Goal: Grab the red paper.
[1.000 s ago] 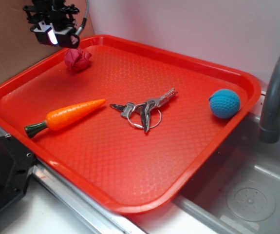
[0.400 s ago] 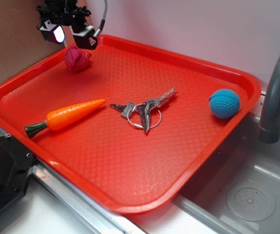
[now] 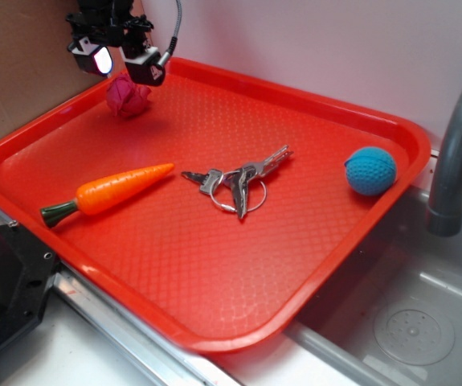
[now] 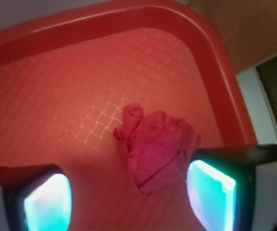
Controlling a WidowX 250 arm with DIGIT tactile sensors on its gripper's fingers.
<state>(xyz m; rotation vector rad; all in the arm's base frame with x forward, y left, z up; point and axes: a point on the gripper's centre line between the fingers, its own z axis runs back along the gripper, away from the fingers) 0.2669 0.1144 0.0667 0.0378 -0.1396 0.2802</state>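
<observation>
gripper [image 3: 124, 66] spread wide, empty, hovering over paper [image 3: 128, 96] in tray [image 3: 214, 338] far corner near rim

risk: wad sits off-centre, hugging right pad [image 4: 210, 192], so closing could nudge it sideways or pinch only an edge. light crumple may slip too

vs a second ago: gripper moved right and turned, now straddles wad
</observation>
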